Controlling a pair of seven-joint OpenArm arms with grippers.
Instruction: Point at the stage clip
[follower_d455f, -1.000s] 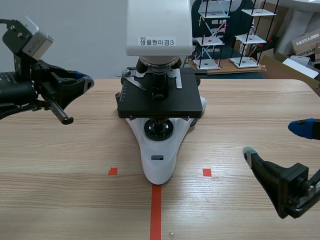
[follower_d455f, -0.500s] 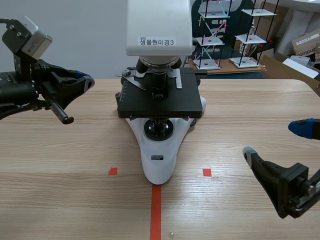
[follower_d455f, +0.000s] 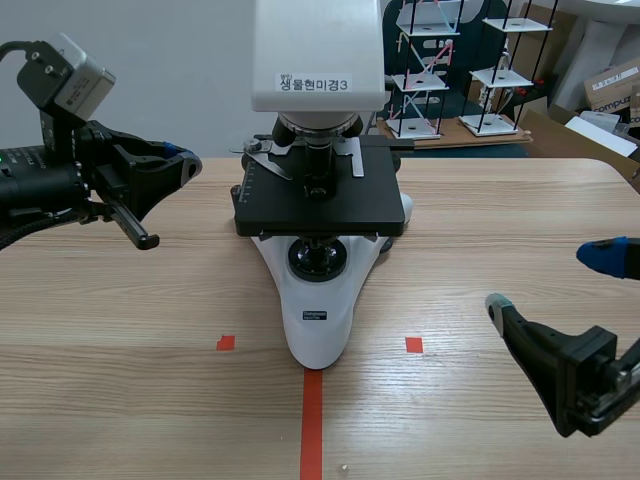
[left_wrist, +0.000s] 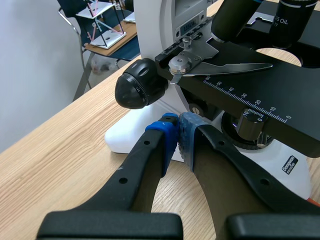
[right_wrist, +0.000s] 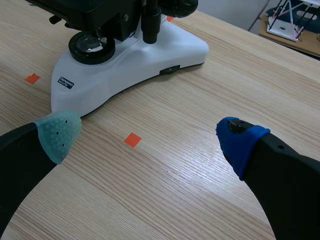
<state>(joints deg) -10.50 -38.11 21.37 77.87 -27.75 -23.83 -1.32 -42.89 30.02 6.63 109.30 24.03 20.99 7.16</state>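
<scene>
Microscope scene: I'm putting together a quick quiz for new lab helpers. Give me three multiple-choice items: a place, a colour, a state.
1. Where is the left claw? A. lying on the tabletop B. beside the stage, apart from it C. atop the eyepiece head
2. The right claw's pads are: A. both blue B. both red C. one grey-green, one blue
3. The left claw is: A. shut on nothing B. wide open C. shut on a glass slide
Answers: B, the scene view shows it off the stage's side; C, the right wrist view shows one of each; A, its pads meet short of the stage clip.
</scene>
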